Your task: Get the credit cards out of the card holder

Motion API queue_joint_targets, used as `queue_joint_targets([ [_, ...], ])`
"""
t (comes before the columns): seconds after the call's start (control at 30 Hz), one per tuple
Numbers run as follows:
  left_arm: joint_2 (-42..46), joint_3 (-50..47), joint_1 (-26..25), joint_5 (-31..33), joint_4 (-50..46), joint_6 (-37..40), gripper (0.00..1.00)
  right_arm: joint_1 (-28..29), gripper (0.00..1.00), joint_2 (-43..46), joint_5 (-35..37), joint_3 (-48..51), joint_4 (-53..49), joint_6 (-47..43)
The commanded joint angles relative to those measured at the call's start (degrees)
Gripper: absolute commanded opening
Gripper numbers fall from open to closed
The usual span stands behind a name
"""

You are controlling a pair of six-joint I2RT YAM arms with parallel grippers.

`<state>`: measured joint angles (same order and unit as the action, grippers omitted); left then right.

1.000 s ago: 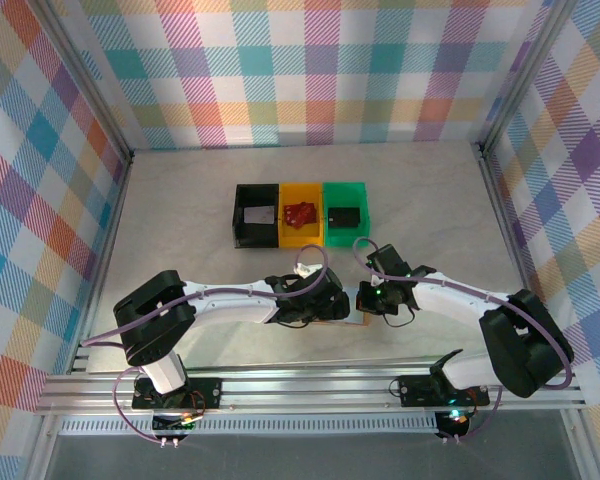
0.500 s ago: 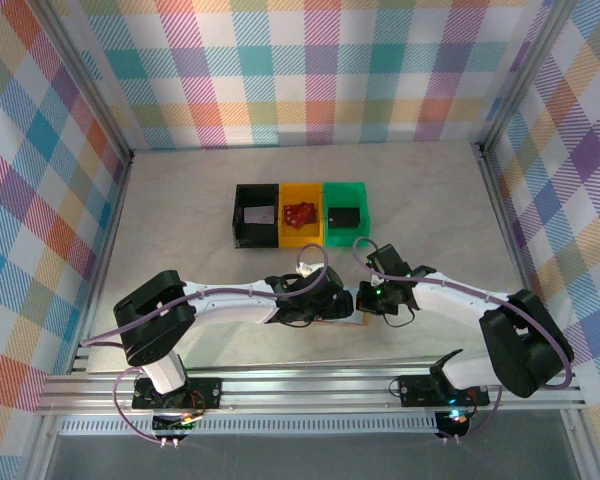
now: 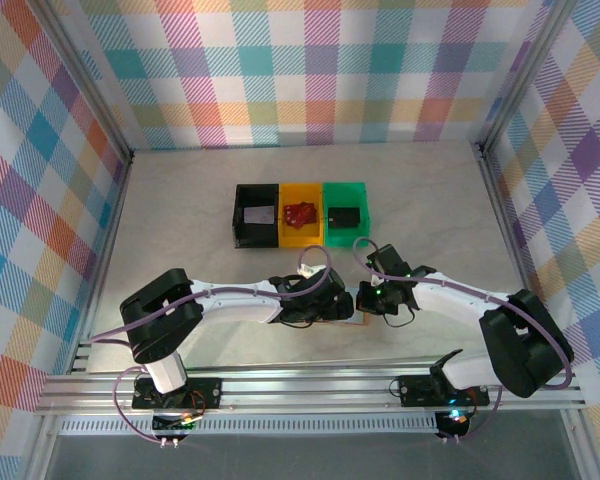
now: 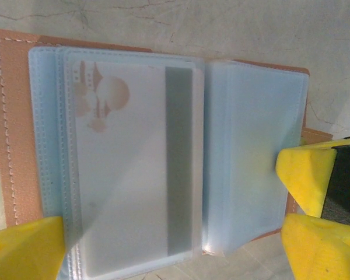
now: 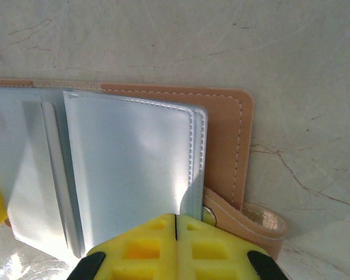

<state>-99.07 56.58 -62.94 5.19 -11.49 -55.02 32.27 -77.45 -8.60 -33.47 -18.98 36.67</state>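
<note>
Step in hand: first extraction, not yet begun. The card holder (image 4: 11,116) lies spread open on the table (image 5: 163,41), with 1 credit card (image 4: 134,169) seated in its left clear sleeve. Right jaws are pressed together on the right sleeve's near edge, apparently pinning it, while left jaws hang spread wide, straddling the holder. Next, I judge: close the left jaws on the card's edge and slide it out.

Card holder (image 4: 14,128): tan leather bifold, spread open and lying flat, pale blue sleeves facing up; near side of green bin (image 3: 346,212), well apart. Credit card (image 4: 128,175): pale grey, dark stripe, seated in a sleeve.
</note>
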Motion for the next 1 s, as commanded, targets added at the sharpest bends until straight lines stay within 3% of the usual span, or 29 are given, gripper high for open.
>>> queue_joint_targets([
  [0.0,-1.2,0.9,-1.14,-0.93,1.6,-1.23,0.94,0.07,0.0,-0.94,-0.1,0.96,-0.43,-0.34],
  [0.97,4.32,2.86,-1.14,-0.09,3.2,-2.37,0.94,0.07,0.0,-0.34,-0.1,1.63,-0.01,-0.29],
])
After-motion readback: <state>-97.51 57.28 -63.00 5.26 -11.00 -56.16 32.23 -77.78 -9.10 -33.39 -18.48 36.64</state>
